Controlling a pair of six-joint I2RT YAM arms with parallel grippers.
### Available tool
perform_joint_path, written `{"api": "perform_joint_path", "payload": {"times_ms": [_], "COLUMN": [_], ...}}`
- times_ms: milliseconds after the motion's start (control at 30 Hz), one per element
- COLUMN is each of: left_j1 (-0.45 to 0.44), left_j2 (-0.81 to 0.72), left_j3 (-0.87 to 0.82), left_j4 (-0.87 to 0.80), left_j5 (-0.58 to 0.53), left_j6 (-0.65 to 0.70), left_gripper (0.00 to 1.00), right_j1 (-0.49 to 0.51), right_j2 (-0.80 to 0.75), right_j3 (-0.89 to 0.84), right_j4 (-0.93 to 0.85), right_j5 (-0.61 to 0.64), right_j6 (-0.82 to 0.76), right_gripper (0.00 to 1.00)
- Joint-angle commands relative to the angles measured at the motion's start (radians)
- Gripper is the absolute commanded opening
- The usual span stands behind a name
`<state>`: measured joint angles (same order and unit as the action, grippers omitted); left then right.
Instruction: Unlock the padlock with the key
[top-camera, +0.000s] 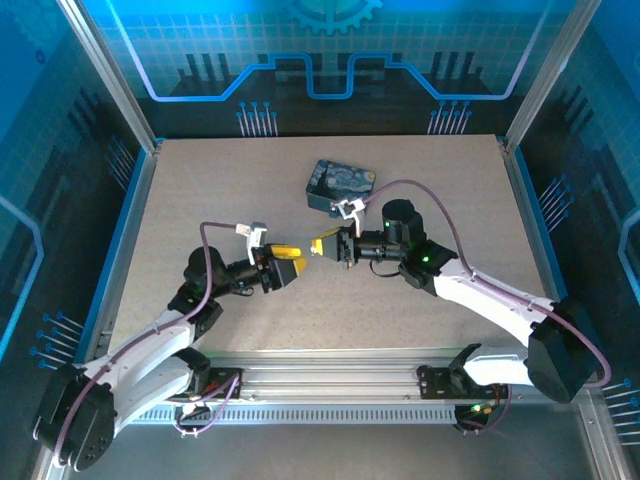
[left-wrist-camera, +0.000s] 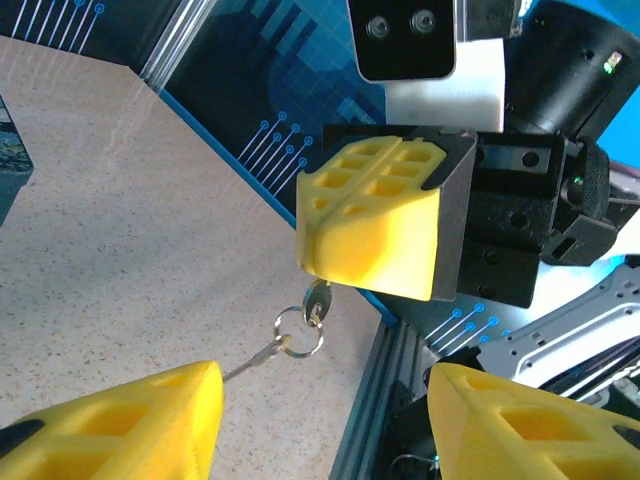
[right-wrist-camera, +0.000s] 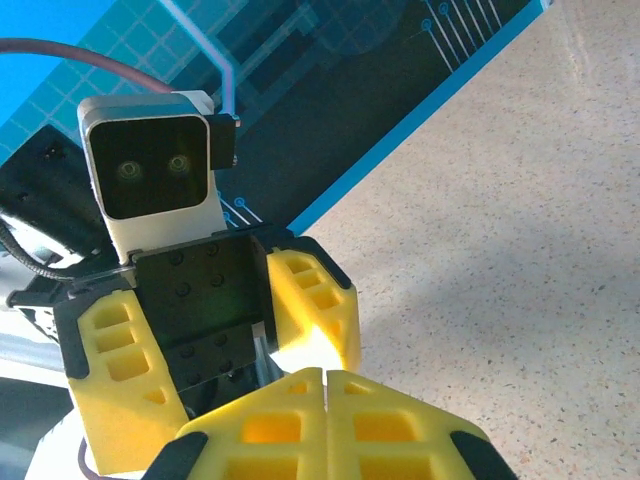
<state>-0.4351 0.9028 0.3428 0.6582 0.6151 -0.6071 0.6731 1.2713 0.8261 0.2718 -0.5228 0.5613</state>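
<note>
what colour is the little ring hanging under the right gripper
Silvery metal. The ring shows best in the left wrist view.

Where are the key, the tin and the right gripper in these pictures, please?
key (left-wrist-camera: 316, 301): left wrist view, its exposed dangling end.
tin (top-camera: 338, 184): top external view, its painted lid.
right gripper (top-camera: 320, 246): top external view, between its fingertips.

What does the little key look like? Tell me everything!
The key is tiny, thin and grey, like metal. Its lower end pokes out beneath the shut yellow jaws of the right gripper, which pinch it. A small silvery ring hangs from it, and another thin metal piece dangles off the ring, slanting sideways.
</note>
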Motion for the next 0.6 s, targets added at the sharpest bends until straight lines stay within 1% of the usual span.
{"api": "perform_joint_path", "payload": {"times_ms": [0, 167, 367, 567], "left_j1": [0.007, 0.008, 0.01, 0.022], "left_j2": [0.025, 0.125, 0.218, 0.238], "left_j3": [-0.005, 0.009, 0.005, 0.001], "left_j4": [0.074, 0.217, 0.371, 0.423], "left_j5": [0.011, 0.059, 0.074, 0.072], "left_j6": [-0.06, -0.132, -0.188, -0.206], "left_gripper": [0.54, 0.45, 0.45, 0.44], "right_j1": [0.005, 0.006, 0.01, 0.01], "right_j2": [-0.013, -0.016, -0.02, -0.02], "right_j3": [-0.015, -0.02, -0.022, -0.022], "right_j4": [0.072, 0.091, 0.088, 0.082], "right_j5": [0.029, 0.024, 0.024, 0.023], "right_j6": [0.012, 0.025, 0.023, 0.024], "right_gripper": [0.0, 0.0, 0.0, 0.0]}}
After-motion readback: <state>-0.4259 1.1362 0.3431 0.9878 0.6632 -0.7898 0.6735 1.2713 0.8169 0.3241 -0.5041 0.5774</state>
